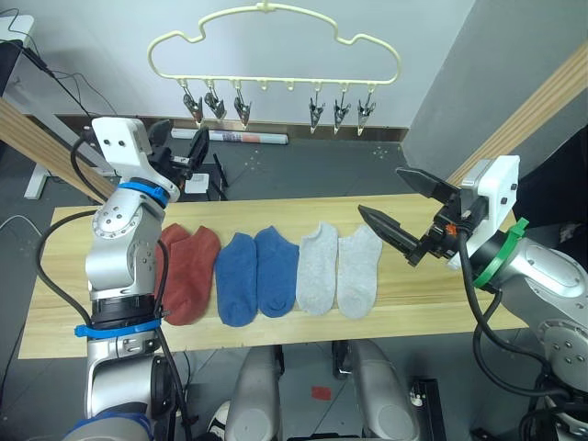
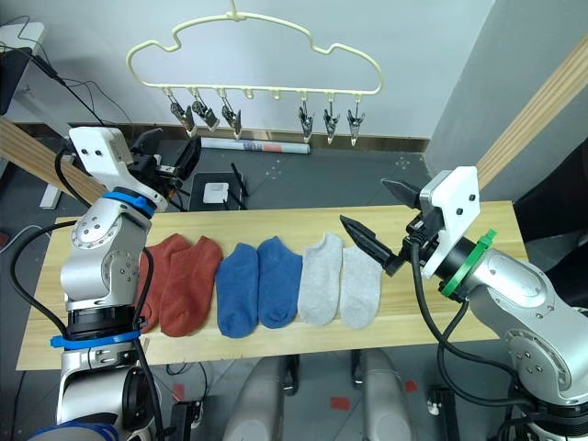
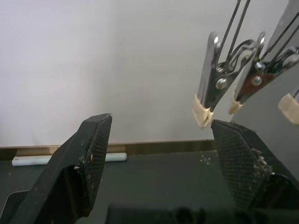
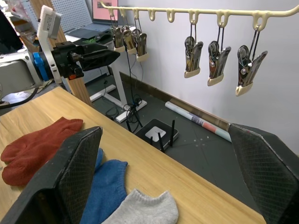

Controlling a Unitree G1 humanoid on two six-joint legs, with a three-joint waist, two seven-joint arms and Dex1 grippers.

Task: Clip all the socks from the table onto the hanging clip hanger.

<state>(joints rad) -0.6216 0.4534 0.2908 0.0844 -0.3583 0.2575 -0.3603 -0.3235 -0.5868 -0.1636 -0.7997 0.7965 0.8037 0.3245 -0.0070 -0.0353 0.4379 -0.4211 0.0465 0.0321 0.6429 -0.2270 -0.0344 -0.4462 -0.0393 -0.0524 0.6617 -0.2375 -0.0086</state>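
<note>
Six socks lie side by side on the table (image 1: pixel 418 296): a rust-red pair (image 1: pixel 190 272), a blue pair (image 1: pixel 257 274) and a light grey pair (image 1: pixel 338 268). The pale-yellow clip hanger (image 1: pixel 276 80) hangs beyond the table, with bare metal clips (image 1: pixel 213 103) in two groups of three. My left gripper (image 1: pixel 181 152) is open, raised over the table's far left side, its fingers (image 3: pixel 93 140) just below the left clips (image 3: pixel 205 88). Above the table's right part, beside the grey socks, my right gripper (image 1: pixel 386 195) is open and holds nothing.
Slanted wooden poles of a frame stand at the right (image 1: pixel 533 110) and the left (image 1: pixel 41 147). On the dark floor behind the table lie a paper roll (image 1: pixel 248 138) and a small black box with antennas (image 1: pixel 196 182). Cables trail at the far left.
</note>
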